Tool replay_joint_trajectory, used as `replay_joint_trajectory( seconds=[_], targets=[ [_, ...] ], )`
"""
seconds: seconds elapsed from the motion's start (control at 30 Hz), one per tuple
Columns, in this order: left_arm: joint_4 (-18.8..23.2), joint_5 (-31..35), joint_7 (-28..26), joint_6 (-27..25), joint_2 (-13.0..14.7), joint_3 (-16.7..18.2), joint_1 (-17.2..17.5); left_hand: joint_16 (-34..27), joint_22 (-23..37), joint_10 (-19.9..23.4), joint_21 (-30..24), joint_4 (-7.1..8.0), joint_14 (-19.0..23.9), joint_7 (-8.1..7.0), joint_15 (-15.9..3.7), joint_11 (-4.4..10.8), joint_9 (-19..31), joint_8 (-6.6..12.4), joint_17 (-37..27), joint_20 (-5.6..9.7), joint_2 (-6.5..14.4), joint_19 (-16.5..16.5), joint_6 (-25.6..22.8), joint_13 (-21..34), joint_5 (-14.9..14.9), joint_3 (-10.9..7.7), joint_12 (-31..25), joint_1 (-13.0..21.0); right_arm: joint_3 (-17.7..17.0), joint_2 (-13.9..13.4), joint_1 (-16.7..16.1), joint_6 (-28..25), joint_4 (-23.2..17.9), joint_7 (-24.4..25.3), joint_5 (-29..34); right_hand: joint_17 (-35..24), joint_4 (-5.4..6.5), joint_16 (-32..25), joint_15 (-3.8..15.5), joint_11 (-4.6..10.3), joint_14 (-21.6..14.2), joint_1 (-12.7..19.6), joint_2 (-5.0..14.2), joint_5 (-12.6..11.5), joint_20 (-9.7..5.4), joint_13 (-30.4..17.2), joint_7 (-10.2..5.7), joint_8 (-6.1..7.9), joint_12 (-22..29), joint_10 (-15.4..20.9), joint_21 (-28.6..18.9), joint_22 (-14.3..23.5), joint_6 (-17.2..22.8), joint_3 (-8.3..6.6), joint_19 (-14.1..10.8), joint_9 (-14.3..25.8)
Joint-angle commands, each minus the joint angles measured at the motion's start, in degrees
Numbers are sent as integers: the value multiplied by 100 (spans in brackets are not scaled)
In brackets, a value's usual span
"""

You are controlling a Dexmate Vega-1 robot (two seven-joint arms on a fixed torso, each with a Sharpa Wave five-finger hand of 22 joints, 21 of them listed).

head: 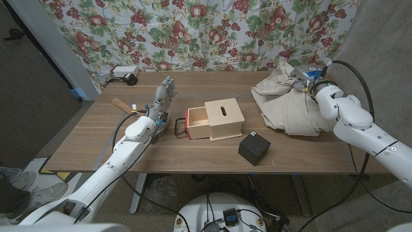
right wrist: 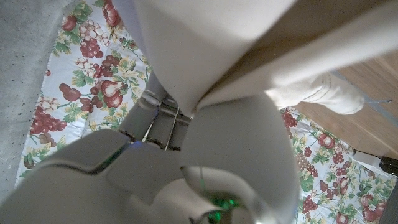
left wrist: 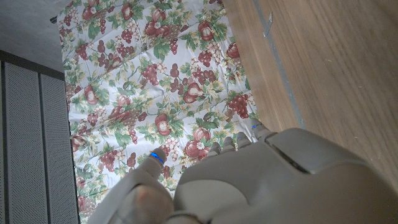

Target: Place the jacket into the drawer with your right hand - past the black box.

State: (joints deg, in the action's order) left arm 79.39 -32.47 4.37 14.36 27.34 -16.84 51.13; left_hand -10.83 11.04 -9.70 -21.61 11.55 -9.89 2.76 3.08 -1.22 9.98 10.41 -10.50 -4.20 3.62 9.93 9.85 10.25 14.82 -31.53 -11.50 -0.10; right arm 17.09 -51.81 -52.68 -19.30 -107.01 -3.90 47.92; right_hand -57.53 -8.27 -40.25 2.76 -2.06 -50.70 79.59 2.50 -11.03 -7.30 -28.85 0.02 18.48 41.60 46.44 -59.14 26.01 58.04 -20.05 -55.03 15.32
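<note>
Head view, right hand (head: 309, 77): raised at table's far edge, gripping jacket (head: 283, 103)
Left hand (head: 164, 93): upright, fingers spread, empty

We see a cream, off-white jacket (head: 290, 106) at the surface's far right corner, plain and unpatterned. The surface (head: 193, 151) is brown wood grain. The drawer (head: 216, 120) is pale, light wood with a red front edge. The box (head: 254, 147) near the front edge is black. Behind the surface hangs a white curtain (head: 193, 32) printed with red fruit and green leaves. Both arms are white; the left robot hand (head: 163, 95) is grey.
</note>
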Motion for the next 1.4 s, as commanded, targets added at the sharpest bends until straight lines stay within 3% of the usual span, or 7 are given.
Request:
replay_joint_trajectory(
  seconds=[0.03, 1.4],
  targets=[
    [13, -14, 11, 36, 4, 28, 29, -12, 25, -775, 20, -20, -736, -15, 25, -34, 25, 18, -12, -16, 729, 127, 738, 32, -8, -41, -3, 7, -125, -3, -38, 9, -178, -75, 78, -24, 1, 14, 923, 4, -463, 560, 502, -29, -571, -33, 260, 2, -8, 49, -52, 2, 316, 11, 84, 16],
    [30, -66, 79, 106, 31, 110, 26, -11, 25, -770, 35, -20, -737, -9, 28, -29, 25, 20, -11, -10, 727, 116, 730, 32, -10, -43, -4, 7, -387, 64, 107, 166, -662, -210, 370, -142, 15, 150, 920, -10, -545, 610, 491, -54, -571, -80, 239, -45, -58, 111, -258, -81, 379, 73, 145, 67]
  ],
)
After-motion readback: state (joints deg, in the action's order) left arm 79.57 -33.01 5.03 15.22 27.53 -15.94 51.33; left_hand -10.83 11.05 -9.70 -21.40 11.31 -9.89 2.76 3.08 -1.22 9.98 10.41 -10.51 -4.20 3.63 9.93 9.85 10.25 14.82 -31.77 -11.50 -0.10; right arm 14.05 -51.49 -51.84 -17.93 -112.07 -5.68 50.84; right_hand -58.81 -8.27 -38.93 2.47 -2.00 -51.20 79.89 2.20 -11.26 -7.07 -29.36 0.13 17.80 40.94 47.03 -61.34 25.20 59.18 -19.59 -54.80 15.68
